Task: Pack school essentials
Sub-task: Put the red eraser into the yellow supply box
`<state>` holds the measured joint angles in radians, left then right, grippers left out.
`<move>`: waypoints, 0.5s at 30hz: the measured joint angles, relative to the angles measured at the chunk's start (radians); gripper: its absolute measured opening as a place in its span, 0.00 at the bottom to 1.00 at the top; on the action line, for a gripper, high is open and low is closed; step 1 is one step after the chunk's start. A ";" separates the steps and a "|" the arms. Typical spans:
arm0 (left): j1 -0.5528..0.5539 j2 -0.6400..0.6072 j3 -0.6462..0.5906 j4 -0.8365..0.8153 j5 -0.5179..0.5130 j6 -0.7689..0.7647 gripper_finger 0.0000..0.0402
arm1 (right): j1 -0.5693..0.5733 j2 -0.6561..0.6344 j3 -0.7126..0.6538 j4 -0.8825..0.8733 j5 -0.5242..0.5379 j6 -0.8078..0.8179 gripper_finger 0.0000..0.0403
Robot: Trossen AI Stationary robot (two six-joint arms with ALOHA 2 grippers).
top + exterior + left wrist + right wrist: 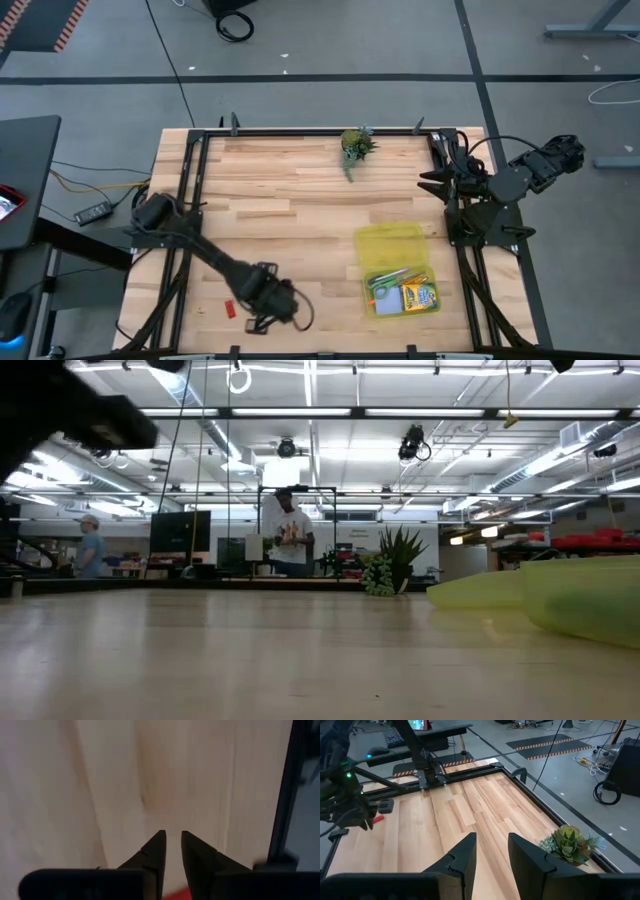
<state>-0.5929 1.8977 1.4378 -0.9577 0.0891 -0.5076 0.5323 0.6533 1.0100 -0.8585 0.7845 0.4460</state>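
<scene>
A tiny red eraser (228, 309) lies flat on the wood near the table's front-left corner; it also shows in the right wrist view (378, 819). My left gripper (268, 305) hangs just to its right, pointing down over bare wood. Its fingers (171, 837) stand a narrow gap apart with nothing between the tips. A translucent yellow case (392, 245) lies open at the front right, holding green-handled scissors (385, 280), a crayon box (420, 296) and a light-blue pad (384, 302). My right gripper (492, 840) waits open above the table's right edge.
A small potted plant (355, 145) stands at the far edge's middle. Black frame rails (190, 190) run along the table's sides. The middle of the table is bare wood. In the low view the case (580, 595) fills the right; people stand in the room behind.
</scene>
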 joint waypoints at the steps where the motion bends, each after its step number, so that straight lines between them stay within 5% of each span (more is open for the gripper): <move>1: -0.016 0.000 -0.008 -0.015 0.004 0.011 0.19 | 0.000 0.000 0.000 0.000 0.000 -0.001 0.30; 15: -0.229 -0.002 -0.069 -0.101 -0.017 0.259 0.54 | 0.000 0.000 0.000 0.000 0.000 0.011 0.30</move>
<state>-0.8221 1.8957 1.3687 -1.0584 0.0720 -0.2491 0.5323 0.6529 1.0100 -0.8581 0.7845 0.4567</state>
